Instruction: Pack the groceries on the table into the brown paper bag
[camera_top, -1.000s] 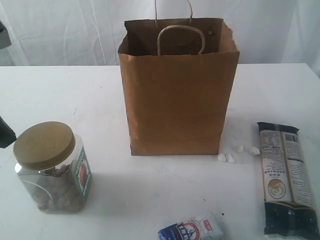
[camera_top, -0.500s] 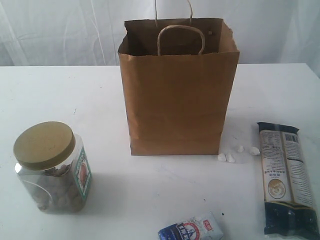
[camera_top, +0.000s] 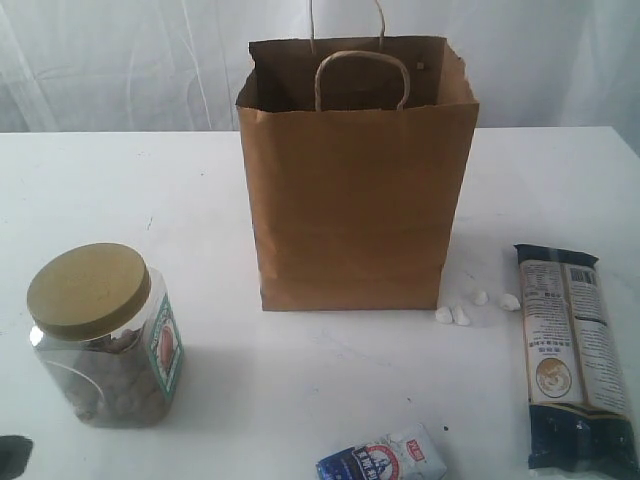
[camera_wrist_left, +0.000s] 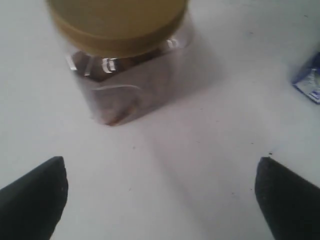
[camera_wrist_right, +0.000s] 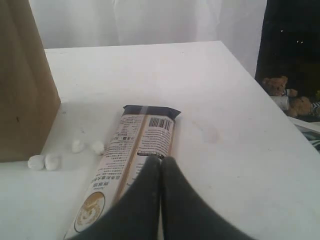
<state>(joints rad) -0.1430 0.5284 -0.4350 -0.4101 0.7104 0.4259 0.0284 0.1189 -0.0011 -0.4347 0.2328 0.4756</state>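
The brown paper bag (camera_top: 355, 180) stands upright and open at the middle of the table (camera_top: 300, 380). A clear jar with a tan lid (camera_top: 105, 335) stands at the front left. My left gripper (camera_wrist_left: 160, 195) is open, its fingers (camera_wrist_left: 32, 197) wide apart over bare table just short of the jar (camera_wrist_left: 125, 60), holding nothing. The long dark packet (camera_top: 572, 355) lies flat at the right. My right gripper (camera_wrist_right: 161, 162) is shut and empty, held up short of the near end of that packet (camera_wrist_right: 132, 160). A small blue-white packet (camera_top: 385, 458) lies at the front edge.
Several tiny white bits (camera_top: 460, 312) lie by the bag's right bottom corner. A dark part of the left arm (camera_top: 12, 455) shows at the front left corner. The table's right edge (camera_wrist_right: 265, 100) drops off beside the long packet. White curtain behind.
The dark left-arm part at the left edge beside the jar's lid left the exterior view, then reappeared at the front left corner. Nothing else moved.
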